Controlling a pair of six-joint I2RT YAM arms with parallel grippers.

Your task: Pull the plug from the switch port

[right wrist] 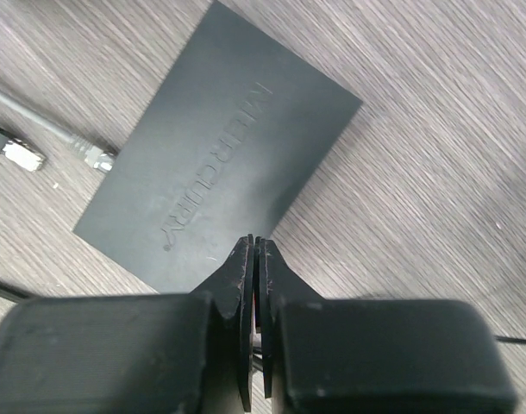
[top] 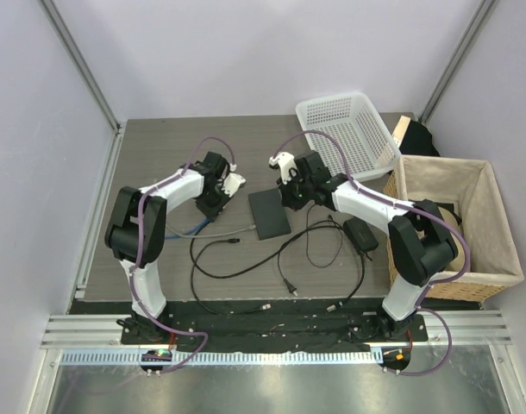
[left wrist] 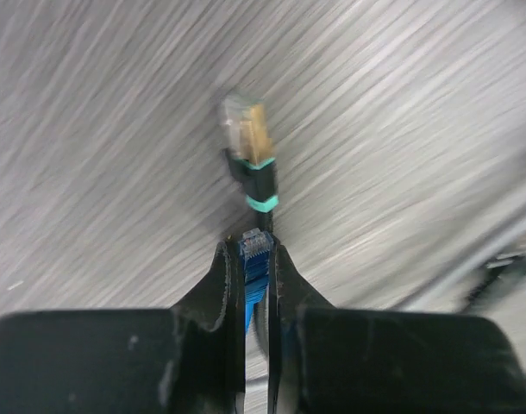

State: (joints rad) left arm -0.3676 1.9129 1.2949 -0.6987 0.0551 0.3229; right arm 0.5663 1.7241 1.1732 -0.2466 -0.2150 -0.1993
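**Table** (right wrist: 435,172): grey wood-grain laminate, matt, with a fine linear texture.

**Switch** (right wrist: 220,147): dark-grey casing, smooth and matt, with moulded lettering in the same finish.

**Grey cable** (right wrist: 39,121): matt jacket, ending in a bright metal-shielded plug (right wrist: 99,157).

**Left gripper** (left wrist: 253,248): black matt plastic fingers (left wrist: 216,293), lightly scuffed.

**Blue plug** (left wrist: 254,263): appears to be glossy moulded plastic, though the view is blurred.

**Gold-shielded plug** (left wrist: 246,128): shiny gold-tone metal over clear plastic, with a black rubbery boot and teal bands.

**White basket** (top: 345,121): plastic lattice.

**Wicker hamper** (top: 474,290): woven cane, lined with pale cloth (top: 496,231).
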